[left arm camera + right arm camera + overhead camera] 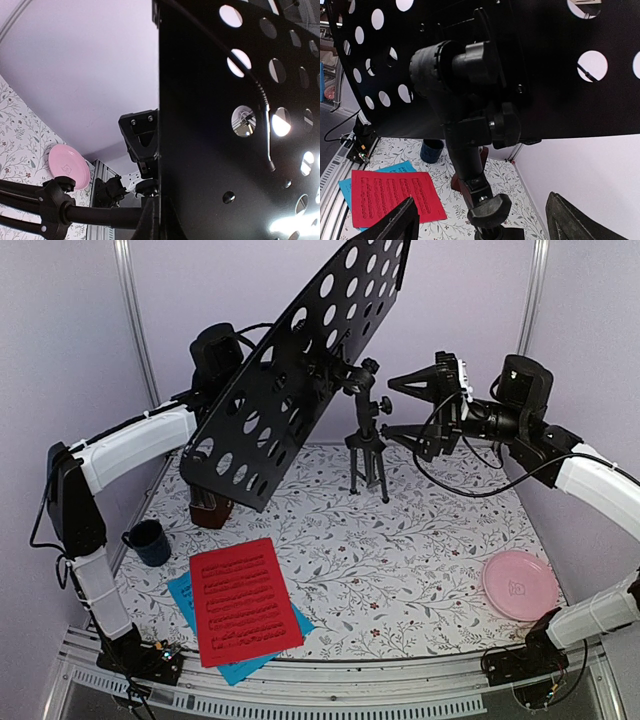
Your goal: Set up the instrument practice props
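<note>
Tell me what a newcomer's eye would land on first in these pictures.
The big black perforated music stand dominates, its desk tilted across the back left of the table on a tripod. Next comes the bright red sheet of music, lying on a cyan sheet at the near left edge. The right gripper hangs open beside the stand's post, and a pink plate sits at the near right.

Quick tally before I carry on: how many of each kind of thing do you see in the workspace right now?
music stand: 1
sheets of music: 2 (red sheet, cyan sheet)
metronome: 1, partly hidden behind the stand's desk
mug: 1
plate: 1
Total: 6
</note>
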### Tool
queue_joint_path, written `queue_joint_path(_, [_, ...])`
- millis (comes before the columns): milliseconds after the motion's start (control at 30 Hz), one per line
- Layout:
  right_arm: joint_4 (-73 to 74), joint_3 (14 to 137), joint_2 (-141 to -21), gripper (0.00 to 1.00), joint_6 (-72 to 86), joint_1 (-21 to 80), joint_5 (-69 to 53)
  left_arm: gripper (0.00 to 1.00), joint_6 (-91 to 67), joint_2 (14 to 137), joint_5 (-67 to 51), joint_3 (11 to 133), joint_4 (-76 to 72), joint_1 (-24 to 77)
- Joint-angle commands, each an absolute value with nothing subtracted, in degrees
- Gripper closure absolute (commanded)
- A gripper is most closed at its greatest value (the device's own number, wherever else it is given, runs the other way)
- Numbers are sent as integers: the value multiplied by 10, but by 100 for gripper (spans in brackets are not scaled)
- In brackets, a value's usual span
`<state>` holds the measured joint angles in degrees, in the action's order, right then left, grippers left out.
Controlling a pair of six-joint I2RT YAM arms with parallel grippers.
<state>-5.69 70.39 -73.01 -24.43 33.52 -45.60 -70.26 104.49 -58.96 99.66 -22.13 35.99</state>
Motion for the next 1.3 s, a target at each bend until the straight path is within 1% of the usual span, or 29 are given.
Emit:
queue_joint_path(0, [45,759,-752,14,-281,362,-456,100,-712,998,-577,1030,-322,362])
queue_joint_path(200, [102,810,-781,24,-292,383,-435,100,-707,1004,-575,1035,-306,365])
queue_joint_path(300, [115,820,-791,30,-299,391,-431,100,-702,1005,-574,1039,-298,367])
queue_joint_path(467, [144,841,-811,37,-318,399,-427,100,-700,1012,-578,1045,-286,372])
queue_joint_path(800, [185,879,-845,54,-340,416,-425,100,-703,1020,-586,1047,-283,381])
queue_joint_path(1133, [182,884,-843,80,-328,417,-423,100,-712,1027,-591,1045,-290,379])
queue_joint_path(1167, [179,883,-841,85,-324,417,-425,100,-713,1028,-591,1045,-290,378])
queue_joint_path(1267, [167,879,-834,94,-311,417,-428,100,-714,1031,-588,1046,-291,374])
